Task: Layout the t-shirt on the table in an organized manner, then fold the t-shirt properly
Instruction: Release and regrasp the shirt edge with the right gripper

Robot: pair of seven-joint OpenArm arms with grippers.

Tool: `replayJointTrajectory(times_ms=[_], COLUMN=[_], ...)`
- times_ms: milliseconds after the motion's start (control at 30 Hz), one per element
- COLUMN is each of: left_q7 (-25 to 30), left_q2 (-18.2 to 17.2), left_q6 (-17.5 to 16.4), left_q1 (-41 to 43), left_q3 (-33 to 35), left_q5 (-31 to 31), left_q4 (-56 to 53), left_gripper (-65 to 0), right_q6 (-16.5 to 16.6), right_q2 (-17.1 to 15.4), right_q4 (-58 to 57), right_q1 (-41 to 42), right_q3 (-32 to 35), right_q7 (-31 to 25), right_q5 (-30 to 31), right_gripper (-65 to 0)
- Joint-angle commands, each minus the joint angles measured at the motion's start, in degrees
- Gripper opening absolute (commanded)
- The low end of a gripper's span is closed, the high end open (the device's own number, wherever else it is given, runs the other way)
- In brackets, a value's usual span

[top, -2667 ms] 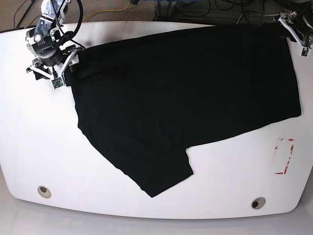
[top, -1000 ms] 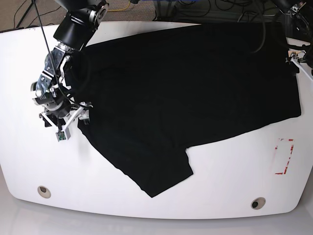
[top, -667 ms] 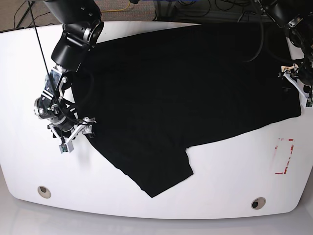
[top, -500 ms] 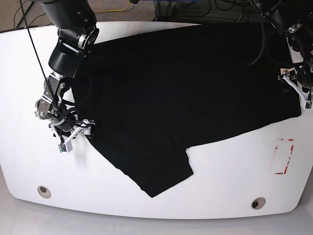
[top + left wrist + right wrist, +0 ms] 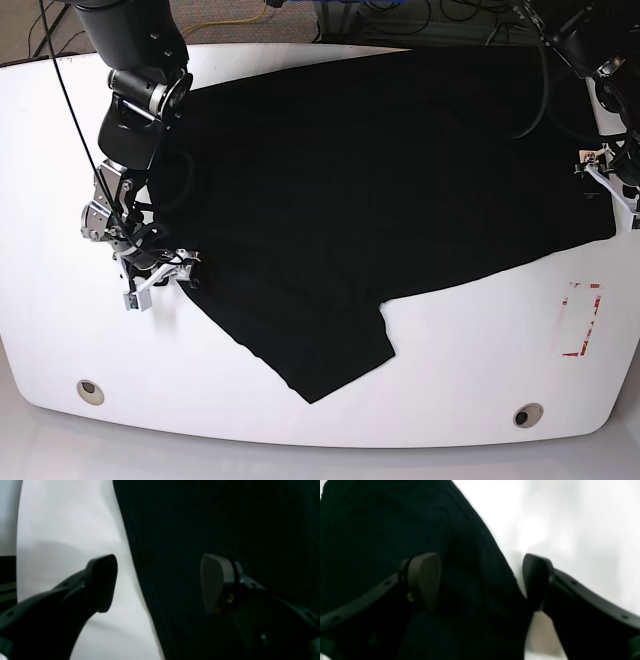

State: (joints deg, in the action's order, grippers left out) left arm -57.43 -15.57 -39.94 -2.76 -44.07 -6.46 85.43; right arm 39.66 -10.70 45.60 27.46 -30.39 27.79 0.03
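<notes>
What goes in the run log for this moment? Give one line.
stage: reaching for edges | t-shirt: folded in half lengthwise | left gripper: open, straddling shirt edge | right gripper: open, straddling shirt edge | table: nothing held

T-shirt: matt black cloth, finely ribbed at its hem; table: glossy smooth white; gripper fingers: matt dark plastic

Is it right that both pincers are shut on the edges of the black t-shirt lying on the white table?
Not quite. Both pincers are open, not shut. In the wrist views the left pincer and the right pincer each straddle an edge of the t-shirt on the table, jaws apart.
</notes>
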Motion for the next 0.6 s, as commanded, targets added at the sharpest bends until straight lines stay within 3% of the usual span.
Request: replayJointTrajectory(times_ms=[0,333,567], left_q7=[0.8,0.9,0.9], left_q2=[-1.2,-1.2,-1.1], left_q6=[-0.1,-0.1,-0.1], left_q1=[-0.7,-0.6,-0.5], left_q3=[-0.1,-0.1,-0.1], left_q5=[-0.5,-0.5,-0.4], left_q4=[0.9,0.7,0.7], left_gripper=[-17.4,-17.4,-17.4], right_q6=[0.3,0.3,0.3], right_q2=[-0.2,1.3,1.3], right_q4=[0.5,0.7,0.7], right_q1=[1.4,1.0,1.4], right_q3=[0.1,7.6,7.9], right_q7=[-0.1,-0.2,-0.3], right_q5=[0.2,0.5,0.4], right_gripper=[-16.8,-19.8,-43.6])
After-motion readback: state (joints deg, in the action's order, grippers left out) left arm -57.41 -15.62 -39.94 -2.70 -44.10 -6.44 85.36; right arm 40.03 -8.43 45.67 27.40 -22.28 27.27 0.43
